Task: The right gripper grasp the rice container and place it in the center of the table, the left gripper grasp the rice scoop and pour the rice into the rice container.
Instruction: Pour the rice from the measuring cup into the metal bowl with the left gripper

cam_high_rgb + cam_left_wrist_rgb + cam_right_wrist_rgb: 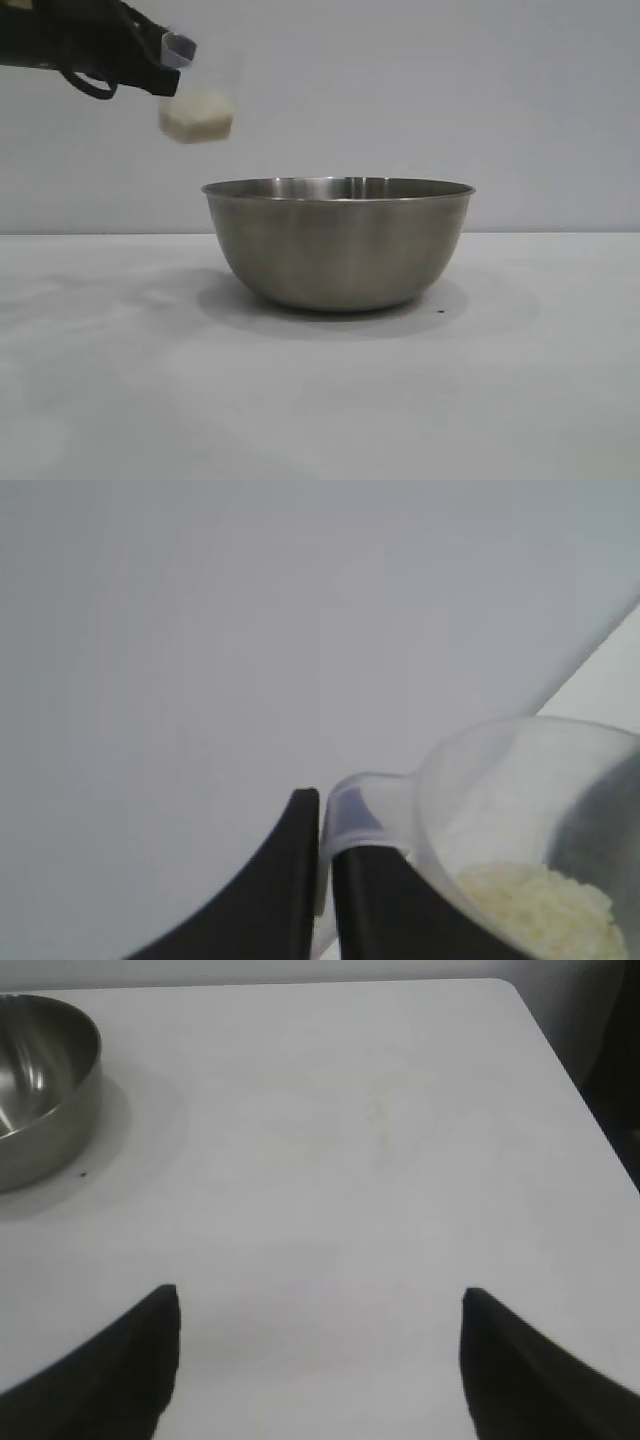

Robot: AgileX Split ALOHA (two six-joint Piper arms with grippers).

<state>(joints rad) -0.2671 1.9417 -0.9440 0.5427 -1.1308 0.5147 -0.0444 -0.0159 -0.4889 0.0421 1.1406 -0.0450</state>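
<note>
While the table (320, 400) fills the lower half of the exterior view as a plain white sheet, the right wrist view alone shows its far edge and a rounded corner, with dark space beyond. On it, near the middle, stands the bowl (338, 243), upright and steel. From the side its outer wall, thin rim and a strip of its inner far wall show. The right wrist view catches part of its shiny inside, but the frame edge cuts most of the bowl off there, so its bottom stays out of sight. A small dark speck lies on the table just beside the bowl.

Well apart from the bowl, the right gripper (318, 1360) hangs above bare table with its two black fingers spread wide and nothing between them. Only the finger ends show, and the exterior view does not take it in.

Up at the exterior view's top left, the left gripper (165, 62) holds the scoop (196, 110) in the air, higher than the bowl's rim and off to its left, touching nothing below. That picture smears the scoop into a pale lump. The left wrist view is clearer: both fingers are pressed tight on the scoop's handle at the rim, and rice (540, 910) lies heaped inside the translucent cup. The cup's lower part is cut off by that frame.
</note>
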